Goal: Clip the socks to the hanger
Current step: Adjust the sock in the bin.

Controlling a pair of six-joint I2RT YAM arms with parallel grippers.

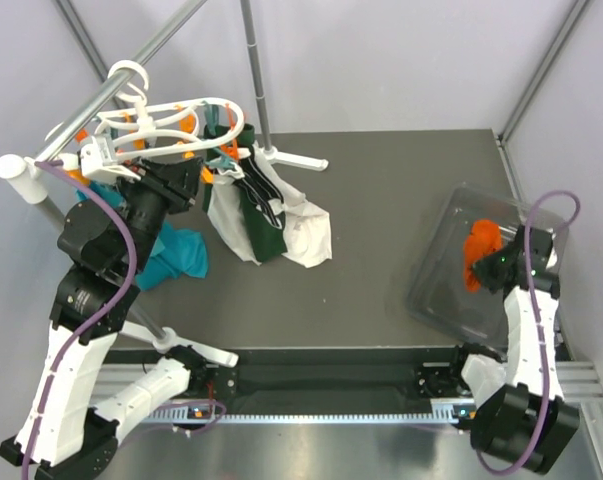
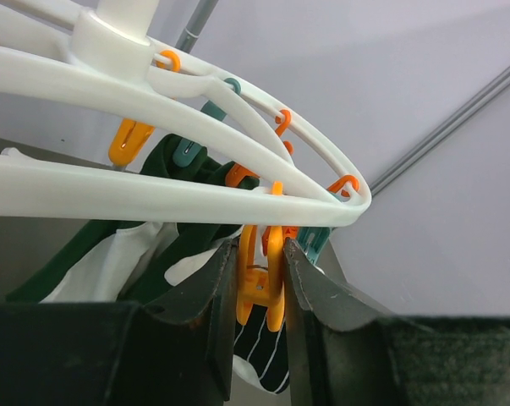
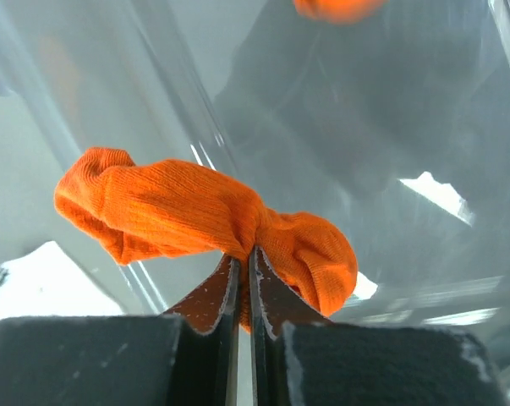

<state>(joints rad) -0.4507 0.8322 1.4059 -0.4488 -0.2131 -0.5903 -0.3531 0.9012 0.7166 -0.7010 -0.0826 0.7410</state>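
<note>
Well, the right gripper [image 3: 244,279] was pressed together on a fold of the orange sock [image 3: 170,207], near its middle, so the cloth bulged out on both sides of the fingertips. The sock sat in the clear bin [image 1: 446,270] at the right of the table — well apart from the hanger [image 2: 153,199], which hung from the rail [image 1: 171,33] at the far left. Over there the left gripper [image 2: 261,271] pinched one orange clip [image 2: 259,296] under the hanger's rim, a finger against each side; a striped sock [image 2: 259,368] hung just below it.

The orange sock looked light, soft and limp — it would likely droop and swing when lifted rather than slip. A mid-body pinch bunches it, though. A clip probably wants a free edge, so the cuff or toe should hang clear of the fingers for the peg to bite. Whether the clip's mouth stood open, I could not tell.
</note>
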